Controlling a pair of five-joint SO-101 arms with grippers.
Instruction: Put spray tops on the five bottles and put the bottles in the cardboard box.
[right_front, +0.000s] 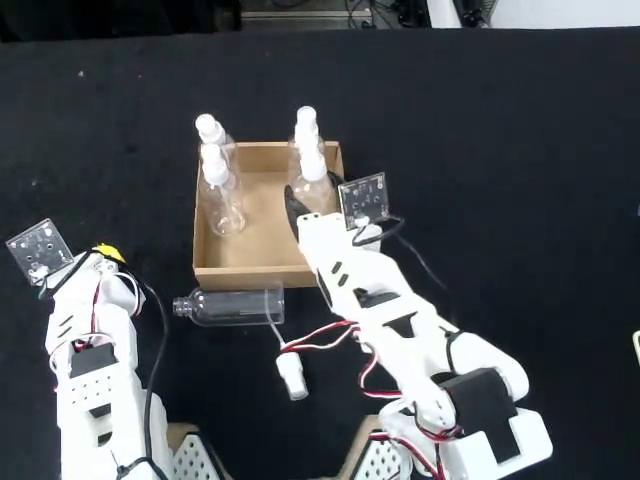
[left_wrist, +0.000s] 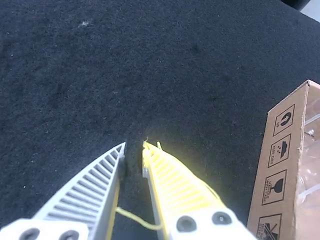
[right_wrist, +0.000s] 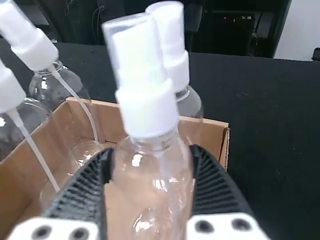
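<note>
- Black cloth covers the bench (right_front: 520, 150) in the high view. The cardboard box (right_front: 250, 268) sits near the bench centre.
- Four bottles with spray tops stand inside the box: two along one side wall (right_front: 220, 195) and two at the opposite far corner. The right tool (right_front: 300, 215) is at that corner pair, beside the held bottle (right_front: 314, 175).
- One uncapped bottle (right_front: 232, 304) lies on its side just outside the box's near wall. A loose spray top (right_front: 291, 378) lies apart from it, nearer the arm bases.
- The left tool (right_front: 108, 256) is well off to the side of the box, over bare cloth.
- Left wrist view: the left tool (left_wrist: 134, 147) is empty, with its jaws parted by a narrow gap over the bench (left_wrist: 150, 60). A printed wall of the cardboard box (left_wrist: 280, 170) stands beside it.
- Right wrist view: the right tool (right_wrist: 152, 152) is clenched on the body of the held bottle (right_wrist: 150, 180), with one jaw on each flank below the shoulder. The bottle is upright above the box interior, with its sprayer head (right_wrist: 142, 85) seated.
- Handling judgement: the bottles look empty, thin-walled and clear, so they are probably light, smooth and slightly compressible. Grip the cylindrical body at mid-height with moderate force. Do not grip the narrow sprayer head.
- The lying bottle will likely roll if nudged. The loose spray top carries a thin dip tube that may flex on insertion.
</note>
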